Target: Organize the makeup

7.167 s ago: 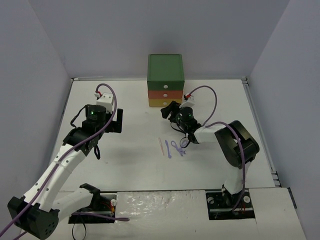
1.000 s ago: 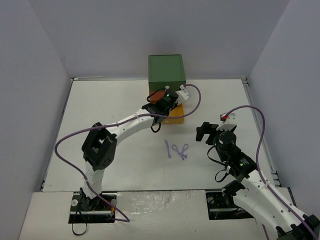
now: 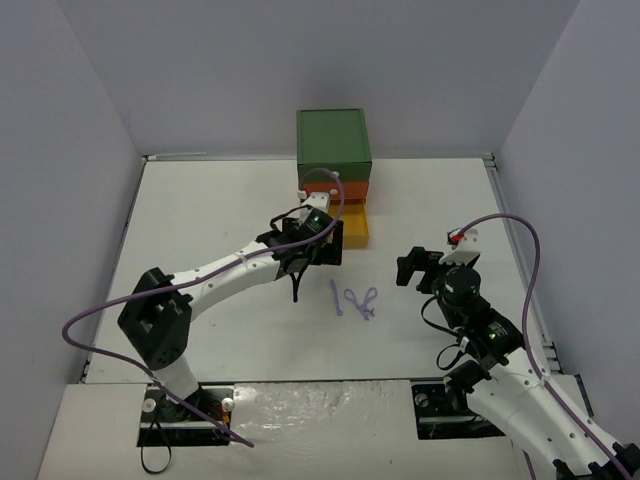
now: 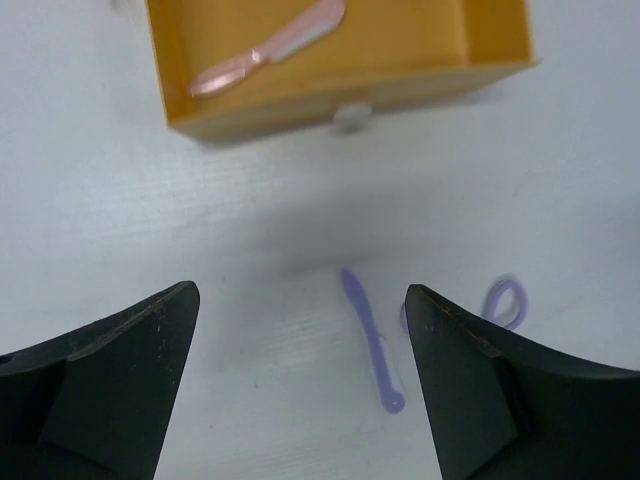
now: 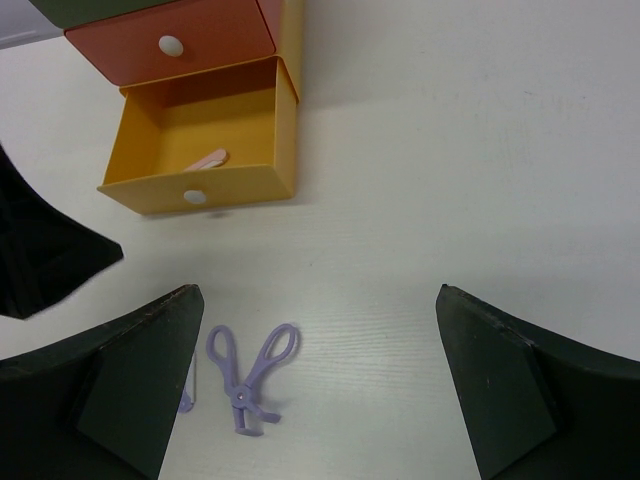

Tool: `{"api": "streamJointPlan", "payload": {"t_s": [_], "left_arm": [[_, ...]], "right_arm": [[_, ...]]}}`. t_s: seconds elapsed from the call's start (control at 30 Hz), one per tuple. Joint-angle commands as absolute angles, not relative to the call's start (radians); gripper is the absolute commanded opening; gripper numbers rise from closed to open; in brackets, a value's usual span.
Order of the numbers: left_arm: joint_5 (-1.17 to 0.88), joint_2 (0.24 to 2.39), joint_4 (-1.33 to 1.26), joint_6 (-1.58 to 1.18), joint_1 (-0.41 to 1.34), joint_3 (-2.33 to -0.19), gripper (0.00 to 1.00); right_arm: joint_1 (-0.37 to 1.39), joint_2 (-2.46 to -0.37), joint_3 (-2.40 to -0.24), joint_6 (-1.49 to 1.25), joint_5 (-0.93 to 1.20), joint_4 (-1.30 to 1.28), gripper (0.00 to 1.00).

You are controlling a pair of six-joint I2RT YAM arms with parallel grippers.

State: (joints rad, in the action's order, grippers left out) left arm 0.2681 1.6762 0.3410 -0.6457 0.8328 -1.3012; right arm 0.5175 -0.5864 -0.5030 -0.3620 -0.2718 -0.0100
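A pale orange stick [image 4: 268, 50] lies inside the open yellow drawer [image 4: 400, 85] of the drawer box [image 3: 333, 140]. My left gripper [image 4: 300, 300] hangs open and empty above the table, just in front of that drawer. Below it lies a lilac stick tool [image 4: 371, 340]. Part of a lilac scissor-shaped tool [image 4: 505, 300] shows to its right. My right gripper [image 5: 318, 300] is open and empty, to the right of the scissor-shaped tool [image 5: 248, 372]. Both lilac tools [image 3: 350, 300] rest side by side mid-table. The rest of the makeup is out of view.
The drawer box stands at the table's far edge with its orange drawer [image 5: 170, 45] shut and the bottom yellow drawer [image 3: 355, 228] pulled out toward me. Grey walls enclose the table on the left, right and back.
The left gripper opened and drew back from the yellow drawer toward the near left. The pale orange stick, earlier on the table beside the lilac tools, now lies in the drawer. The right arm moved up and toward the near right.
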Motion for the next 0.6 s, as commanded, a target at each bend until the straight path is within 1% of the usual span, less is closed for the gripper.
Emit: {"api": "streamJointPlan", "payload": {"t_s": [0.0,0.17,0.43,0.57], "left_arm": [[0.197,1.694,0.390,-0.814,0.844,-1.276,0.77],[0.154,1.720,0.381,-0.845,0.895,-1.241,0.71],[0.132,1.783,0.359,-0.877,0.967,-1.258,0.69],[0.129,1.821,0.387,-0.890,0.976,-1.274,0.64]], "right_arm": [[0.512,-0.597,-0.540,-0.364,-0.267,0.034,1.00],[0.512,-0.595,-0.530,-0.366,-0.266,0.031,1.00],[0.512,-0.599,-0.513,-0.372,-0.262,0.031,1.00],[0.512,-0.587,-0.510,-0.373,-0.265,0.031,1.00]]}}
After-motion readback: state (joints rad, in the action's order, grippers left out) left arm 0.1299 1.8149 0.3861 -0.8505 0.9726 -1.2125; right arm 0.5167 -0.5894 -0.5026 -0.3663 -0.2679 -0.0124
